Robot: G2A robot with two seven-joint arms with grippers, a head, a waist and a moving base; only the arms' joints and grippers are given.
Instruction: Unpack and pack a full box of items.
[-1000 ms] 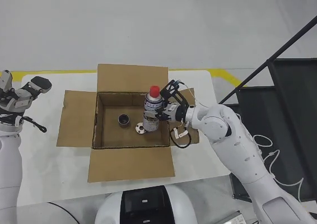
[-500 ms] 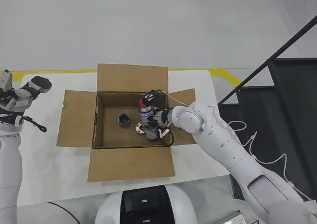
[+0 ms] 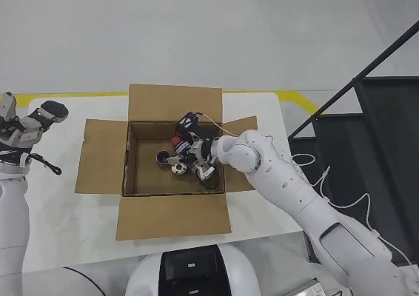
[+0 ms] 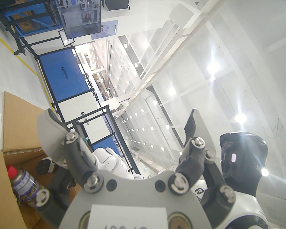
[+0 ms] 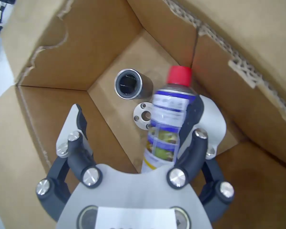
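Right gripper (image 5: 138,110) sits released inside the box (image 3: 102,166), fingers spread; the can (image 5: 171,110) leans against one finger near the box's right wall. A sleeve (image 5: 130,88) and a flange (image 5: 141,117) lie mid-floor beside it. Left gripper (image 4: 120,122) is spread and empty, at the table's (image 3: 61,222) left edge

A cardboard box (image 3: 144,177) sits open in the middle of the table (image 3: 61,222), flaps spread. The right gripper (image 3: 189,154) is down inside it, right of the box's middle, with the red-capped spray can (image 3: 180,146) tilted against it. A metal cylinder (image 3: 163,157) and a flange (image 3: 178,169) lie just beside the can on the box floor. The left gripper (image 3: 28,112) hangs by the table's left edge, fingers apart.
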